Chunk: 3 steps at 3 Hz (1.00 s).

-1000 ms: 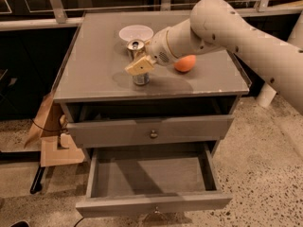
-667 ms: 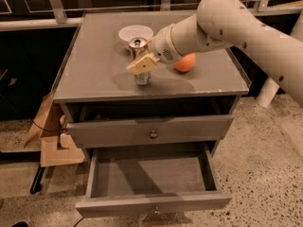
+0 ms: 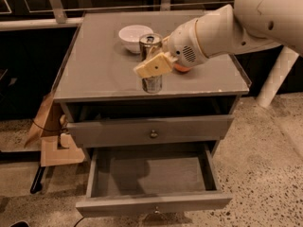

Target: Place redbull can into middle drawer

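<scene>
The redbull can (image 3: 151, 82) is upright over the front middle of the grey cabinet top (image 3: 99, 74); I cannot tell whether its base touches the top. My gripper (image 3: 149, 63) reaches in from the right and is shut on the can's middle. One cream finger pad (image 3: 154, 66) crosses the can's front and the other is hidden behind it. The middle drawer (image 3: 154, 203) is pulled open below, and its inside (image 3: 151, 174) holds nothing.
A white bowl (image 3: 134, 34) sits behind the can. An orange (image 3: 182, 70) is mostly hidden behind my wrist. The upper drawer (image 3: 151, 132) is closed. A cardboard box (image 3: 53, 148) lies on the floor to the cabinet's left. A white post (image 3: 277, 74) stands at the right.
The can and my gripper have shifted a little to the right and toward the cabinet's front edge. The can now looks larger. My arm has swung higher in the view.
</scene>
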Motion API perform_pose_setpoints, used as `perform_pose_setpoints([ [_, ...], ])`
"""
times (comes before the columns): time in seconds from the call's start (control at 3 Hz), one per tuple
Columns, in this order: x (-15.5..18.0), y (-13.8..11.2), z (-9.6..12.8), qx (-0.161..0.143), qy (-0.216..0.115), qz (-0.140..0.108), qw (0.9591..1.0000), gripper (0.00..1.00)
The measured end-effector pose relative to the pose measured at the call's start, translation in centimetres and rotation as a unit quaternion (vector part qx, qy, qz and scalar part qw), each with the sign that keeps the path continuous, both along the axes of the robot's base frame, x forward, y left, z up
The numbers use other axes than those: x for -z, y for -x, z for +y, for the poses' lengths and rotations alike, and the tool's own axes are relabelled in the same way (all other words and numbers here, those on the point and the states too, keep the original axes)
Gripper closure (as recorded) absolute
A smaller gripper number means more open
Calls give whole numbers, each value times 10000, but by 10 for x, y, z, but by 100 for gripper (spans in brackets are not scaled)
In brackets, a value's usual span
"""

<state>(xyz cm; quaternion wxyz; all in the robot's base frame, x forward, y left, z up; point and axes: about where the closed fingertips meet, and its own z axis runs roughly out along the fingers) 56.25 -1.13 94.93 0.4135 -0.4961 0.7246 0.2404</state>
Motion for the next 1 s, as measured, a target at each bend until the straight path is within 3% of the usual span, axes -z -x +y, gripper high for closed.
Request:
perform_pose_setpoints([
  [0.33, 0, 0, 0, 0, 0, 0, 10000, 100],
  [0.67, 15, 18, 0, 6, -30, 33, 10000, 100],
  [1.0, 60, 54, 1, 52, -166, -19, 9998, 100],
])
